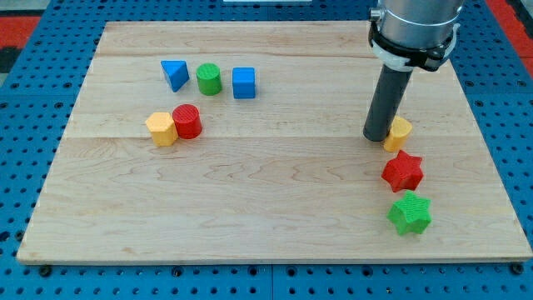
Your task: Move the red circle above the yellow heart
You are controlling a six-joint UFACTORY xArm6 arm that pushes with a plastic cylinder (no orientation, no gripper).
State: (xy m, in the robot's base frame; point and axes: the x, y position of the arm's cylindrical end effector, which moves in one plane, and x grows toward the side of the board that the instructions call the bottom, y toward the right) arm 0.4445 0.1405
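Observation:
The red circle (pixel 187 121) sits on the wooden board at the view's left, touching a yellow hexagon block (pixel 161 129) on its left. The yellow heart (pixel 399 133) lies at the view's right. My tip (pixel 376 137) rests on the board right against the yellow heart's left side, far to the right of the red circle.
A blue triangle (pixel 175 74), a green circle (pixel 208 79) and a blue cube (pixel 244 82) stand in a row above the red circle. A red star (pixel 403 171) and a green star (pixel 410 213) lie below the yellow heart. The board's right edge (pixel 487 125) is near.

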